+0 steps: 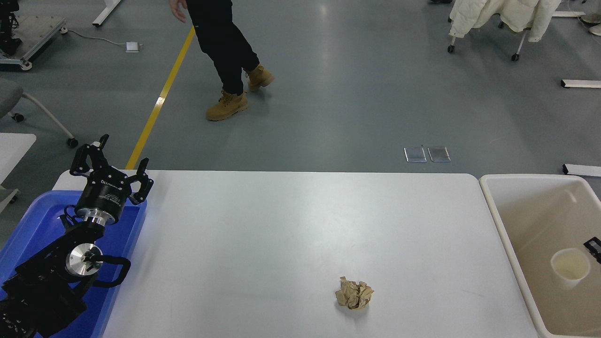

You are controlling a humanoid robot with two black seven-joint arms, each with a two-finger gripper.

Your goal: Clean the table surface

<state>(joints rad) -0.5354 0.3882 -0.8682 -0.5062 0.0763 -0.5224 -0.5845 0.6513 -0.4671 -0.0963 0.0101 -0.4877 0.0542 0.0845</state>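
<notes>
Lying at about five o'clock on the table surface (291,225), a crumpled ball of brown paper (354,293) is the only loose thing on that wide white top, which is smooth, faintly glossy and round-cornered. The ball looks light and soft, all creases and folds, so it should give under a pinch and not slip; I judge the best hold is straight across its middle from above, with jaws closing on the bulk of the wad (a grip on a stray flap might only unfold it).

At three o'clock, just beside the table's edge, stands a beige bin (497,220) with thick, smooth plastic walls, and over it, at the right gripper, is a pale cup (570,267), upright, mouth upward. A small black part of the right gripper (594,248) shows at the picture's edge just beside the cup; too little of it is in view to tell how its fingers stand.

At nine o'clock the left gripper (111,164) hangs parked over the far end of a blue plastic tray (42,220), its fingers spread wide and holding nothing. Beyond the table, at twelve o'clock, a person (223,51) in dark trousers and tan boots is on the grey floor, well apart from everything.
</notes>
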